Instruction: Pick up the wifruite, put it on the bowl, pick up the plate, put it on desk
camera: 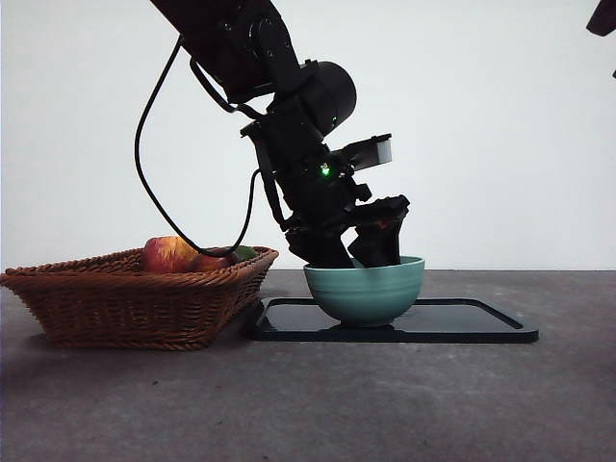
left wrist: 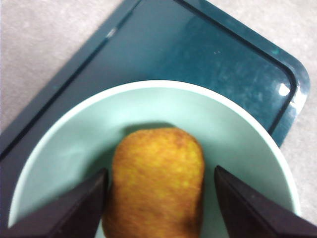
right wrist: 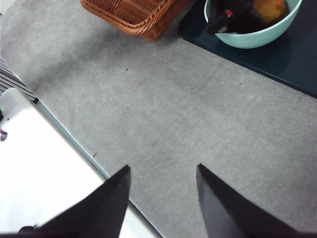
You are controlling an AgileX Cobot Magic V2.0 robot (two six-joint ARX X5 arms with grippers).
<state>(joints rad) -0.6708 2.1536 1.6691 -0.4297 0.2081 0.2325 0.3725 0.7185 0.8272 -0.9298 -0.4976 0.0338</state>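
The orange-brown wifruite (left wrist: 156,178) lies inside the teal-green bowl (left wrist: 237,129). My left gripper (left wrist: 161,171) reaches down into the bowl (camera: 366,289) with its jaws open on either side of the fruit; a thin gap shows at one jaw. The bowl stands on the dark teal plate (camera: 462,322), a flat rimmed tray lying on the grey desk (camera: 308,404). My right gripper (right wrist: 163,171) hangs open and empty over bare desk, well away from the bowl (right wrist: 252,38). From there the wifruite (right wrist: 270,9) also shows in the bowl.
A wicker basket (camera: 135,298) stands left of the plate, almost against its edge, holding a red-and-yellow apple (camera: 168,253) and other fruit. The right arm shows only as a black tip (camera: 604,17) at the top right corner. A white block (right wrist: 34,163) borders the desk.
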